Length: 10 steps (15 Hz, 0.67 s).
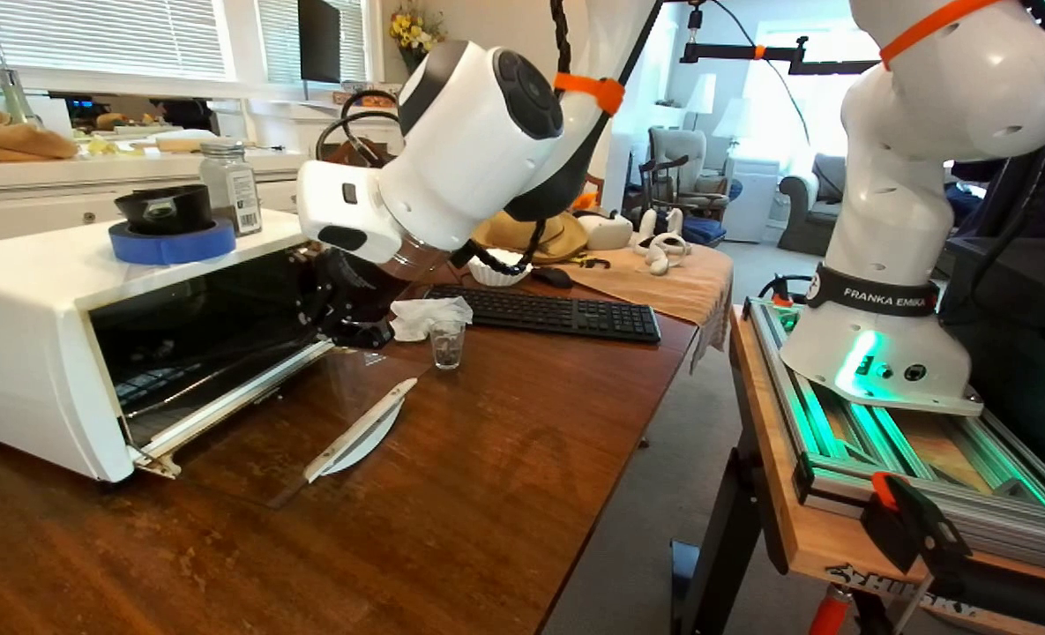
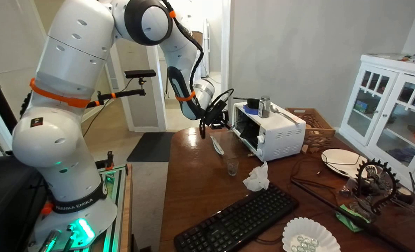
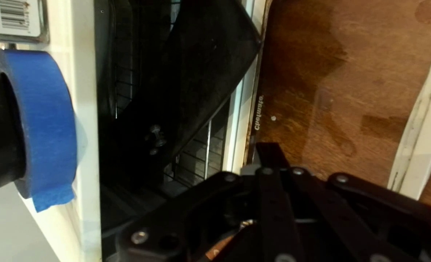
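1. Wooden table [image 1: 504, 494]: brown, glossy.
2. Toaster oven [image 2: 284, 140]: white, on the table, front open; the gripper is right at its opening.
3. Wicker basket [image 2: 321, 134]: just behind the oven.
4. Keyboard [image 2: 235, 220]: black, flat on the table, well apart from the oven's opening.
5. Glass door [image 3: 324, 109]: lowered in front of the opening, covering that patch of tabletop; pale handle strip [image 3: 420, 138] along its outer edge.
6. Black sheet [image 3: 208, 54]: askew inside the oven, one corner out at the lower front sill; it blocks much of the way in. Wire rack [image 3: 208, 142] shows past its edge.
7. Gripper [image 3: 270, 147]: clenched, fingers together, nothing seen between them. Over the door's inner edge, just beside the sill; contact, cannot tell.
8. Oven roof: jar [image 1: 235, 190], spoon [image 2: 284, 113] near it, blue tape roll [image 1: 174, 245], small black pot [image 1: 165, 210] seated on or in the roll, cannot tell which.
9. Tissue [image 2: 257, 178]: white, crumpled, touching or nearly touching the keyboard.
10. Drinking glass [image 1: 447, 346]: clear, upright, near the door, beside the tissue.
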Each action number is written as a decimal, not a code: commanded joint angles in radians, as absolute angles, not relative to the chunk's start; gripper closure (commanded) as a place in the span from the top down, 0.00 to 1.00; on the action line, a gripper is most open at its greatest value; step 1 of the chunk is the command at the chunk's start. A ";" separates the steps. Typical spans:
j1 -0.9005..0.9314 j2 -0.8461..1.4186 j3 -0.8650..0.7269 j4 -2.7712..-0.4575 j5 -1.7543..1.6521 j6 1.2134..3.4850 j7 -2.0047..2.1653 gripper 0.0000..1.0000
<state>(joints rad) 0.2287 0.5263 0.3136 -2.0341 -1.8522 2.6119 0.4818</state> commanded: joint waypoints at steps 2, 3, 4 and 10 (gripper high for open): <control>0.245 0.507 0.308 -2.085 -1.812 2.539 0.491 0.00; 0.247 0.502 0.308 -2.096 -1.802 2.515 0.498 0.00; 0.247 0.499 0.307 -2.105 -1.798 2.495 0.512 0.00; 0.234 0.520 0.309 -2.082 -1.828 2.502 0.533 0.01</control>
<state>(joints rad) 0.2308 0.5208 0.3118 -2.0833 -1.8331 2.5011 0.5370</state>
